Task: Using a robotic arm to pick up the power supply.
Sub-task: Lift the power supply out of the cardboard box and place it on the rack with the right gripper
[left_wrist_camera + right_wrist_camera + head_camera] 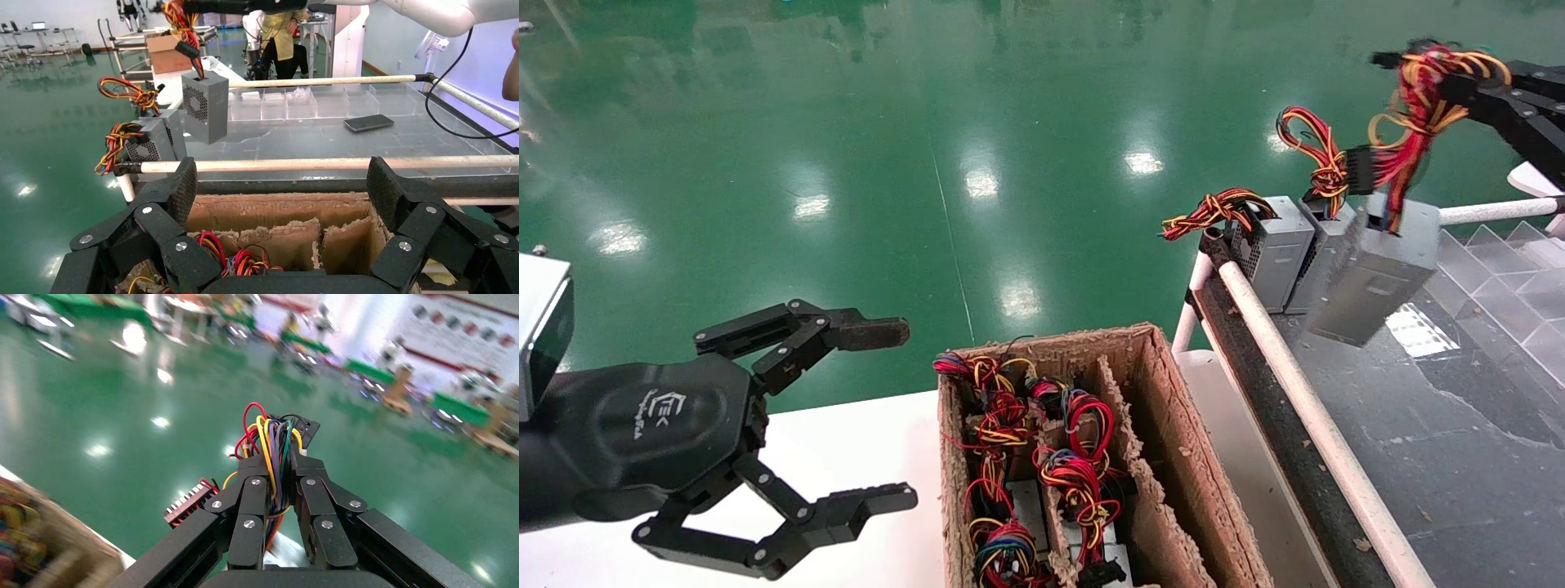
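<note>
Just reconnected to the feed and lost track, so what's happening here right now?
The right gripper has its fingers shut on the red, yellow and black wire bundle of a grey sheet-metal power supply, which hangs tilted over the dark conveyor surface, beside two similar grey units. The left gripper is open, off to the left of the brown cardboard carton, which holds more wired units.

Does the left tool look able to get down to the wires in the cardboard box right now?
Probably yes. The left tool hangs open beside the cardboard box, whose top is open, and the wires lie uncovered with nothing between.
</note>
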Action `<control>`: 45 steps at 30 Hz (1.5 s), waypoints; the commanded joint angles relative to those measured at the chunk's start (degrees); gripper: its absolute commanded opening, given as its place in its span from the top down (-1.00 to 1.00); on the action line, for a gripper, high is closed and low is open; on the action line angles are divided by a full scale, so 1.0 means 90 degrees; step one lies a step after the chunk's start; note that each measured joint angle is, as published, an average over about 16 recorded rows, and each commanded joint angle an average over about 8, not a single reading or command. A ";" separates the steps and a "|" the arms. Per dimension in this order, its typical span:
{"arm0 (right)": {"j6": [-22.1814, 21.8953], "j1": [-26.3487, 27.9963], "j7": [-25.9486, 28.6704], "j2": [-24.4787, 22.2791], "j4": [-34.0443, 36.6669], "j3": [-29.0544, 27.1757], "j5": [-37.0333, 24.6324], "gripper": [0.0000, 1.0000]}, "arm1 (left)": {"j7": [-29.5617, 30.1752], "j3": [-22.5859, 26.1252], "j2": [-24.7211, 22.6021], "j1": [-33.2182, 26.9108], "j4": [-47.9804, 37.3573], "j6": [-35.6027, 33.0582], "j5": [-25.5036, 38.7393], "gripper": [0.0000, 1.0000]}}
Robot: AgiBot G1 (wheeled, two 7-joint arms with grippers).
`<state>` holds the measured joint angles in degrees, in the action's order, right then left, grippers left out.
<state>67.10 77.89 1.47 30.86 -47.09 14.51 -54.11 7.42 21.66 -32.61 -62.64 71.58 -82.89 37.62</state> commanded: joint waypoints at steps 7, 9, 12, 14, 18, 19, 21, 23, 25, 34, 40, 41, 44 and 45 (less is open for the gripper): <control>-0.0331 0.0699 -0.0179 0.0169 0.0757 0.0422 -0.0924 1.00 | 0.0000 0.0000 0.0000 0.0000 0.0000 0.0000 0.0000 -1.00; -0.0372 0.0808 -0.0257 0.0219 0.0883 0.0494 -0.1075 1.00 | 0.0000 0.0000 0.0000 0.0000 0.0000 0.0000 0.0000 -1.00; -0.0436 0.0951 -0.0365 0.0295 0.1072 0.0573 -0.1249 1.00 | 0.0000 0.0000 0.0000 0.0000 0.0000 0.0000 0.0000 -1.00; -0.0491 0.1055 -0.0424 0.0353 0.1216 0.0618 -0.1353 1.00 | 0.0000 0.0000 0.0000 0.0000 0.0000 0.0000 0.0000 -1.00; -0.0625 0.1290 -0.0540 0.0492 0.1546 0.0709 -0.1563 1.00 | 0.0000 0.0000 0.0000 0.0000 0.0000 0.0000 0.0000 -1.00; -0.0661 0.1356 -0.0571 0.0535 0.1641 0.0731 -0.1614 1.00 | 0.0000 0.0000 0.0000 0.0000 0.0000 0.0000 0.0000 -1.00; -0.0714 0.1486 -0.0629 0.0626 0.1837 0.0774 -0.1704 1.00 | 0.0000 0.0000 0.0000 0.0000 0.0000 0.0000 0.0000 -1.00; -0.0760 0.1616 -0.0703 0.0723 0.2042 0.0819 -0.1793 1.00 | 0.0000 0.0000 0.0000 0.0000 0.0000 0.0000 0.0000 -1.00; -0.0810 0.1736 -0.0798 0.0816 0.2237 0.0861 -0.1878 1.00 | 0.0000 0.0001 0.0000 0.0000 0.0000 0.0000 0.0000 -1.00; -0.1182 0.2130 -0.1376 0.1206 0.2878 0.0941 -0.2111 1.00 | 0.0000 0.0001 0.0000 0.0000 0.0000 0.0000 0.0000 -1.00; -0.1243 0.2333 -0.1545 0.1406 0.3141 0.0961 -0.2153 1.00 | 0.0000 0.0001 0.0000 0.0000 0.0000 0.0000 -0.0001 -1.00; -0.1258 0.2371 -0.1567 0.1445 0.3186 0.0971 -0.2169 1.00 | 0.0000 0.0001 0.0000 0.0000 0.0000 0.0000 -0.0001 -1.00; -0.1329 0.2486 -0.1637 0.1567 0.3324 0.1004 -0.2226 1.00 | 0.0000 0.0001 0.0000 0.0000 0.0000 0.0000 -0.0001 -1.00; -0.1358 0.2522 -0.1662 0.1607 0.3371 0.1015 -0.2247 1.00 | 0.0000 0.0001 0.0000 0.0000 0.0000 0.0000 -0.0001 -1.00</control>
<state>54.68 100.57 -13.55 45.34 -16.68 23.65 -74.36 7.41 21.67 -32.60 -62.64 71.58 -82.89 37.62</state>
